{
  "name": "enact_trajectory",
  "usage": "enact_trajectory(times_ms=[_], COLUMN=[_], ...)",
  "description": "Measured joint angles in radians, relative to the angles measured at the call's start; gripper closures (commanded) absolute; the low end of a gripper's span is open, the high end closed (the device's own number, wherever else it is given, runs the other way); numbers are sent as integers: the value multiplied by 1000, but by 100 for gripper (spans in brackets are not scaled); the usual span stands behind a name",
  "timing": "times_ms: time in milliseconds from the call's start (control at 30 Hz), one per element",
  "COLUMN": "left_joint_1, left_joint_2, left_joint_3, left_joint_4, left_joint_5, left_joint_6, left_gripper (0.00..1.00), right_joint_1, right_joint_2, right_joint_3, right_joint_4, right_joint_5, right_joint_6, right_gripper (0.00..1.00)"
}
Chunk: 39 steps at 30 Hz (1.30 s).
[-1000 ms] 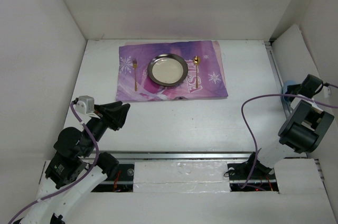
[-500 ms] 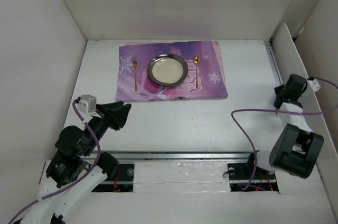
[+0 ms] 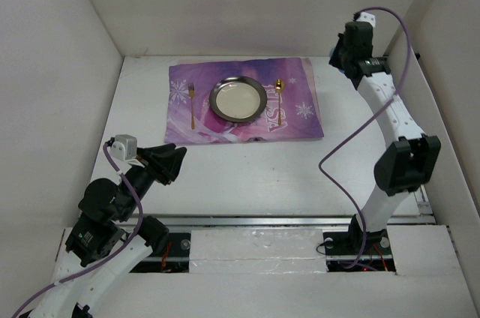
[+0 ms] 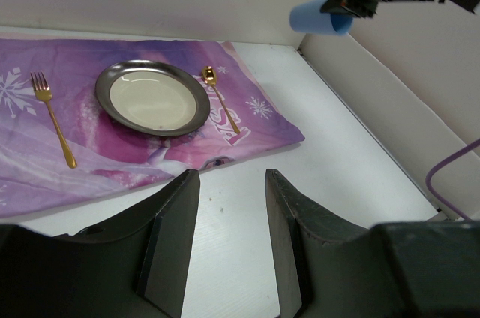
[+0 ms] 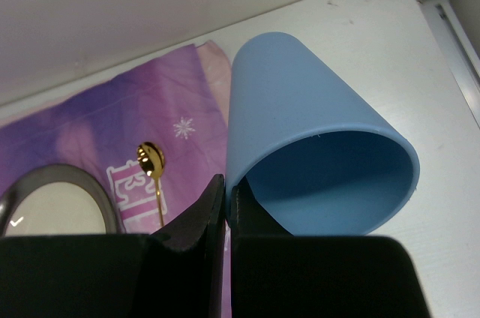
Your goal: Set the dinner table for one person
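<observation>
Blue cup (image 5: pixel 315 138) clamped in right gripper (image 5: pixel 226 202), over dinner table (image 3: pixel 247 175), far-right corner

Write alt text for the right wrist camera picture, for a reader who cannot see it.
The right gripper pinches the rim of a blue cup, its open mouth facing the camera. Beyond it on the white table lies a purple mat with a gold spoon beside the edge of a metal plate.
</observation>
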Motion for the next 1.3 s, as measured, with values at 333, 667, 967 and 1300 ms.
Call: enact_trajectory(times_ms=[333, 667, 967, 1300], left_joint_1=[0, 18, 18, 18], left_joint_2=[33, 109, 114, 115], left_joint_3=[0, 0, 0, 0], left_joint_4=[0, 0, 0, 0], left_joint_5=[-10, -27, -56, -58], left_joint_6=[0, 0, 0, 0], left_gripper=[63, 64, 64, 64], right_joint_1=[119, 95, 92, 92], right_joint_2=[613, 743, 740, 757], right_joint_3=[897, 958, 871, 896], right_joint_4=[-451, -491, -474, -488], right_joint_5=[-85, -214, -250, -258], right_joint_6=[-174, -182, -186, -195], right_gripper=[100, 100, 100, 97])
